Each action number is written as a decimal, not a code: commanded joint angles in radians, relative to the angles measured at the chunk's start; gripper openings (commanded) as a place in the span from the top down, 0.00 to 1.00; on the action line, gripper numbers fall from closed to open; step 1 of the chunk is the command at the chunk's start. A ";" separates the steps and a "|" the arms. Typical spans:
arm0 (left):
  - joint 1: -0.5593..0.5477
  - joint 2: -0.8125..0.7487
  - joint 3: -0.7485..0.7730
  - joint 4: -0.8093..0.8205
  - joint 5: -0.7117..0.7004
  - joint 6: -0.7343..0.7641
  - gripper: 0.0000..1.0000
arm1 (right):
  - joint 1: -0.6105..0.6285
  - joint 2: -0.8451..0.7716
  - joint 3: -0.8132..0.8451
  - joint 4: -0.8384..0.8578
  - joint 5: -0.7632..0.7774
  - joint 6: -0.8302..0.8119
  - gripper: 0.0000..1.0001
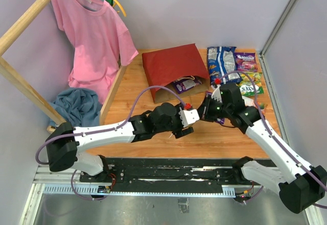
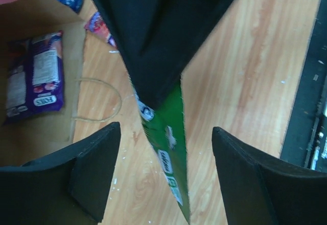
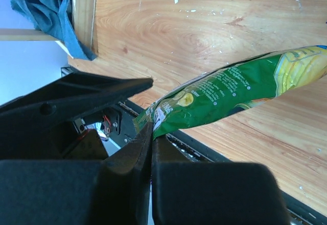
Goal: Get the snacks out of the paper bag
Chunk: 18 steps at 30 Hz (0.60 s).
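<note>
Emptying looks partway done. The step in hand seems to be either a pass of one green packet [image 3: 235,89] between the two arms or its carry to the pile; I cannot settle which. The next move likely calls for one pincer alone to keep the packet while the other backs away, then a reach into the bag for what is left. At the left-centre of the tabletop [image 1: 214,138] the red paper bag [image 1: 173,66] lies on its side, mouth toward the arms, with a purple packet [image 1: 185,85] just inside that mouth. Next is the left pincer [image 2: 166,130]: its jaws stand well apart, one on each side of the green packet's lower end, and touch nothing that I can see. Just right of it the right pincer [image 3: 148,125] is pressed together on one end of the packet, which hangs above the wood. Farthest right, near the back corner, a blue-white cookie bag [image 1: 221,61] and other snacks [image 1: 250,84] lie outside the bag.
</note>
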 commanded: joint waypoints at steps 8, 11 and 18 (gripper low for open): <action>-0.012 0.123 0.119 0.011 -0.141 -0.029 0.99 | -0.064 -0.035 -0.020 0.076 -0.102 0.004 0.99; -0.011 0.125 0.118 -0.012 -0.125 -0.054 1.00 | -0.127 -0.040 -0.027 0.077 -0.144 -0.005 0.86; 0.104 -0.061 0.017 -0.048 -0.116 -0.255 0.99 | -0.367 -0.020 0.024 -0.055 -0.206 -0.108 0.02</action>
